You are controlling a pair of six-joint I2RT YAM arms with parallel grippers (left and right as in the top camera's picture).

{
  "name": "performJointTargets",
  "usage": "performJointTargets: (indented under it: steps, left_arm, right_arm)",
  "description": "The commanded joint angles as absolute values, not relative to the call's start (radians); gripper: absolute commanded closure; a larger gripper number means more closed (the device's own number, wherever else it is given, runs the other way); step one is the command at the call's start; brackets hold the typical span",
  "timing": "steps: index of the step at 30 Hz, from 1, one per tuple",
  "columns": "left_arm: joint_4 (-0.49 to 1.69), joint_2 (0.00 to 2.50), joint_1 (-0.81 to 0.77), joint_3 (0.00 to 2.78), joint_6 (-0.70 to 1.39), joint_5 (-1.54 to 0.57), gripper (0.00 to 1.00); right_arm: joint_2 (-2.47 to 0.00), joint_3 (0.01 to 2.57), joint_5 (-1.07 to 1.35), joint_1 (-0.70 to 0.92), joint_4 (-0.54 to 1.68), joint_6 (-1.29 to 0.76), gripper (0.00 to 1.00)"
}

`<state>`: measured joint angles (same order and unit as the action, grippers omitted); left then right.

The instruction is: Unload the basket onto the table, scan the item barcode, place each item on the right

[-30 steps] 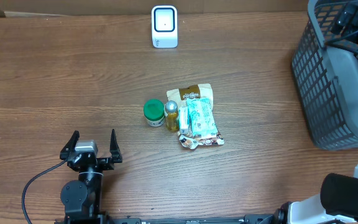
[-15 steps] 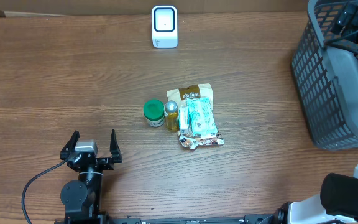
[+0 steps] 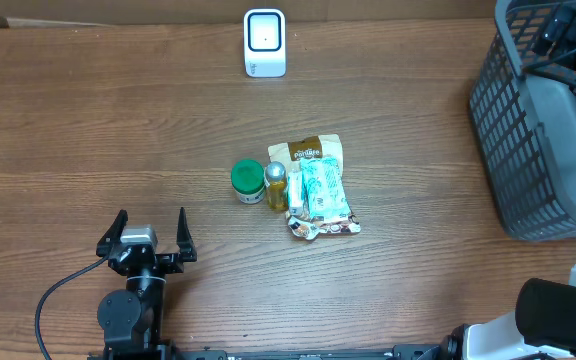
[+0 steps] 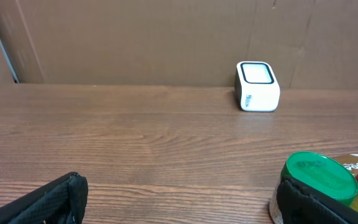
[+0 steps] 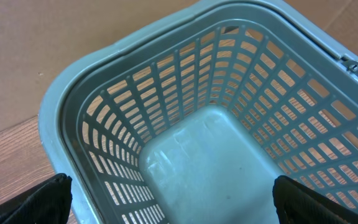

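Observation:
A small pile of items lies mid-table: a green-lidded jar [image 3: 247, 181], a little yellow bottle with a silver cap [image 3: 276, 184], a teal-and-white packet [image 3: 324, 190] and a brown pouch [image 3: 313, 150] under it. A barcode shows on the bottle's label. The white barcode scanner [image 3: 265, 43] stands at the far edge. My left gripper [image 3: 149, 232] is open near the front left, empty, pointing at the scanner [image 4: 257, 86], with the jar [image 4: 321, 176] just past its right finger [image 4: 312, 205]. My right gripper [image 5: 173, 202] hangs open and empty over the basket.
A grey slotted basket [image 3: 528, 130] stands at the table's right edge, and the right wrist view looks down onto its bare floor [image 5: 204, 155]. A cardboard wall backs the table behind the scanner. The right arm's base [image 3: 558, 320] is at the front right corner.

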<state>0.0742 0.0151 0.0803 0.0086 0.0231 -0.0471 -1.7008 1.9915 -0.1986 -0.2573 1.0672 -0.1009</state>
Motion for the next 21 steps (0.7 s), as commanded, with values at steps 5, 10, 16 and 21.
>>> performJointTargets:
  steps: [5,10,16,21]
  left_arm:
    - [0.075,0.006,0.086,0.005,0.022,-0.042,0.0]
    - [0.075,0.006,0.086,0.005,0.022,-0.041,0.0]
    - [0.075,0.006,0.086,0.005,0.022,-0.042,0.01]
    - [0.074,0.006,0.085,0.005,0.027,-0.054,0.0]
  right_arm:
    - [-1.689,2.009,-0.209,-0.258,1.064,-0.105,0.0]
    - [-1.689,2.009,-0.209,-0.258,1.064,-0.105,0.0]
    - [-1.689,2.009,-0.209,-0.258,1.064,-0.105,0.0]
    - [-1.689,2.009,-0.209,-0.258,1.064,-0.105,0.0]
